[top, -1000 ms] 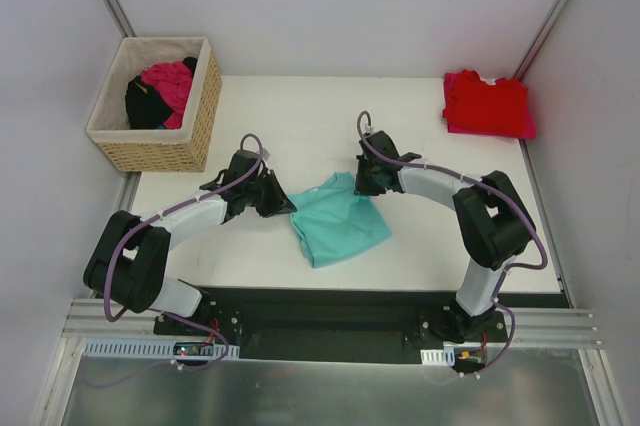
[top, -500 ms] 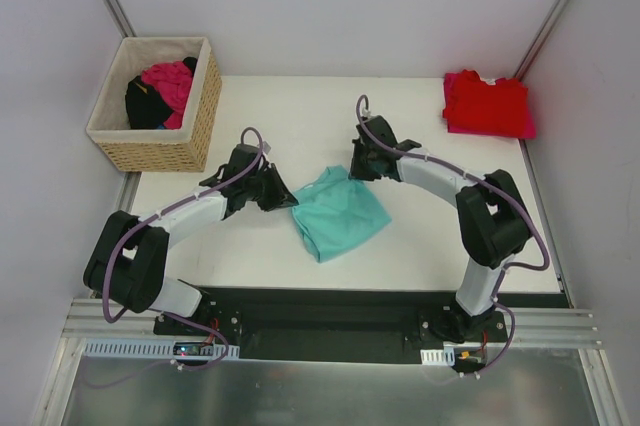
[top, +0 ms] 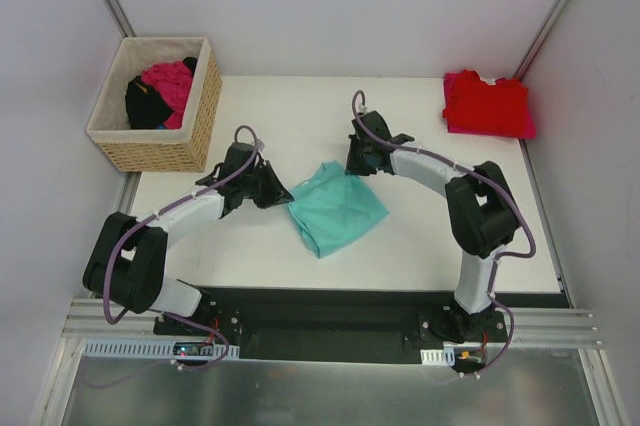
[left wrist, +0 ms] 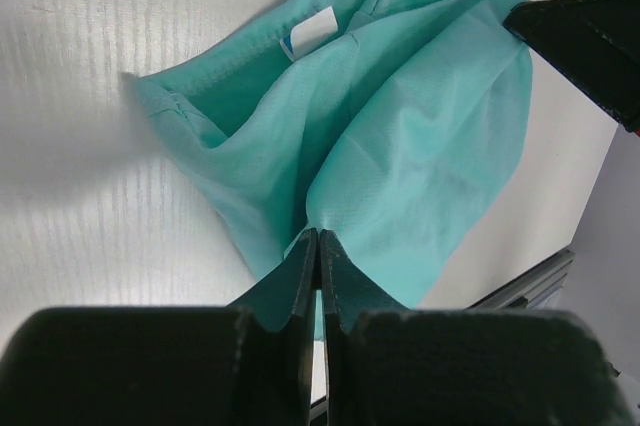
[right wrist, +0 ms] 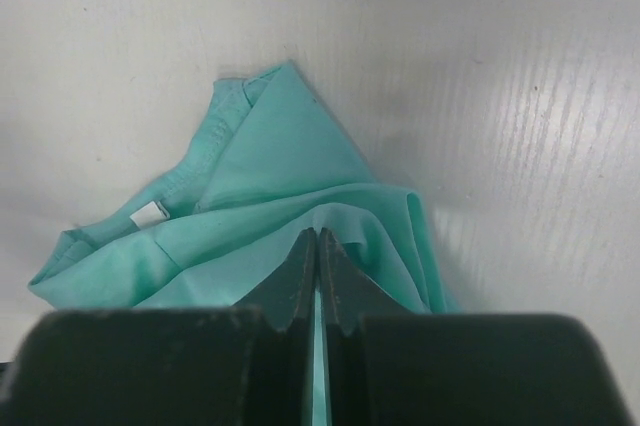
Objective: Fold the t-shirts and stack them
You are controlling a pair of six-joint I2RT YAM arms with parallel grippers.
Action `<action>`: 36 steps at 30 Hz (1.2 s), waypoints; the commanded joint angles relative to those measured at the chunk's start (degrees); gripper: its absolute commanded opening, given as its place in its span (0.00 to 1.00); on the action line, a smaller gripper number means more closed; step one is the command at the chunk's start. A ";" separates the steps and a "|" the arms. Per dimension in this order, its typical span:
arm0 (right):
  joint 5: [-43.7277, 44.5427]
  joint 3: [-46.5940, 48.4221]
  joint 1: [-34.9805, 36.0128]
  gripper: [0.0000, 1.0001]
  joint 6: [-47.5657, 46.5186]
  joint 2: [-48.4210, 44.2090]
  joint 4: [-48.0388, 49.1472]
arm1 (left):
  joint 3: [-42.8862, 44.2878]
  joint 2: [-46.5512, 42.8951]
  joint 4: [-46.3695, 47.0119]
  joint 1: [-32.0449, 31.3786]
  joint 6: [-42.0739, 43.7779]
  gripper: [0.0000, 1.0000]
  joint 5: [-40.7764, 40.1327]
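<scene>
A teal t-shirt (top: 336, 208) lies bunched on the white table between the two arms. My left gripper (top: 285, 196) is shut on its left edge; the left wrist view shows the jaws pinched on teal cloth (left wrist: 400, 146) at my left gripper (left wrist: 318, 236). My right gripper (top: 352, 168) is shut on the shirt's upper right corner; the right wrist view shows the jaws closed on a fold of the teal shirt (right wrist: 280, 166) at my right gripper (right wrist: 317, 236). A folded red t-shirt (top: 487, 103) with a magenta one under it lies at the back right corner.
A wicker basket (top: 196, 116) at the back left holds a magenta-pink garment (top: 170, 84) and a black one (top: 143, 103). The white table (top: 300, 116) has walls on both sides and a black rail along its near edge.
Both grippers have moved towards the back of the table with the teal shirt in them. The right gripper shifted left and back, drawing the shirt's right side in.
</scene>
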 commanded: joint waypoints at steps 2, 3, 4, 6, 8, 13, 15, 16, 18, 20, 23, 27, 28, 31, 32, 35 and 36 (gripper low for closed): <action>-2.81 6.14 -0.08 0.01 1.20 1.51 1.92 | -1.01 -4.32 -0.25 0.93 0.02 0.00 -2.48; -3.08 7.45 -0.08 0.01 1.20 1.94 1.92 | -1.19 -4.85 -0.33 0.93 0.01 0.00 -2.74; -3.34 8.08 0.18 0.01 1.12 2.91 1.92 | -1.37 -5.12 -0.25 1.01 0.01 0.00 -3.27; -3.70 9.05 0.18 0.00 0.94 4.05 2.00 | -1.98 -5.38 -0.25 1.19 -0.08 0.00 -3.45; -4.66 9.93 0.27 0.01 1.20 5.80 2.35 | -2.60 -5.38 -0.33 1.28 -0.08 0.00 -3.62; -6.50 9.75 0.45 0.04 1.29 8.89 5.78 | -4.09 -5.47 0.45 1.45 -0.52 0.00 -4.15; -7.03 9.49 0.54 0.15 0.94 9.77 8.05 | -4.44 -5.82 0.54 1.63 -0.60 0.00 -4.41; -6.95 9.49 0.62 0.29 0.68 9.86 8.68 | -4.71 -6.00 0.63 1.72 -0.69 0.00 -4.50; -6.07 9.40 0.45 0.51 -0.46 8.81 9.38 | -4.97 -6.70 0.63 1.89 -0.69 0.00 -5.03; -3.88 9.05 0.45 0.73 -2.30 6.80 9.39 | -5.50 -7.40 0.72 2.07 -0.60 0.00 -5.38; -1.33 7.22 0.53 0.90 -4.59 0.65 9.21 | -6.29 -8.19 0.63 2.42 -0.52 0.00 -5.91; 0.70 4.05 0.54 0.97 -4.78 -8.23 5.62 | -7.25 -9.25 0.63 2.86 -0.43 0.00 -6.96; 0.52 3.08 0.71 0.97 -4.51 -11.47 5.00 | -7.87 -9.60 0.63 2.95 -0.51 0.00 -8.01; -0.44 -3.57 1.15 0.98 -2.49 -17.02 4.99 | -8.84 -11.18 -0.07 3.12 -0.69 0.62 -10.47; -0.45 -5.52 1.59 0.97 -1.97 -20.34 5.25 | -8.93 -12.49 -0.42 3.12 -0.95 0.77 -11.09; -3.16 -11.06 2.82 0.98 0.41 -24.23 6.22 | -8.84 -16.17 -2.08 3.12 -1.66 0.99 -11.79; -3.52 -12.30 2.99 0.97 0.94 -24.94 6.66 | -8.75 -17.50 -2.18 3.12 -2.01 0.99 -11.71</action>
